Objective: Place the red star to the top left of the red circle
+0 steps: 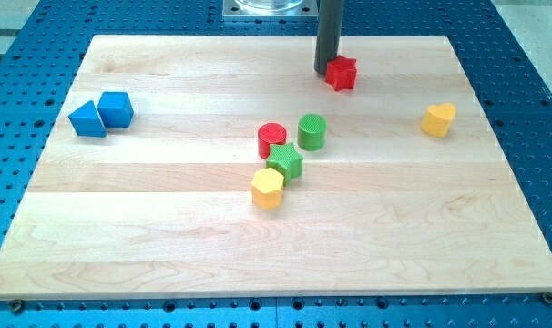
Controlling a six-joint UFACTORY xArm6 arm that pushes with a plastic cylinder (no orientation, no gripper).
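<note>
The red star (342, 73) lies near the view's top, right of centre. My tip (323, 71) stands right against the star's left side, touching or nearly so. The red circle (271, 139) sits near the board's middle, below and to the left of the star. The star is up and to the right of the red circle.
A green circle (312, 131) stands right of the red circle. A green star (285, 162) and a yellow hexagon (268, 188) sit just below it. A yellow heart (438, 119) is at the right. A blue triangle (86, 119) and a blue cube (116, 108) are at the left.
</note>
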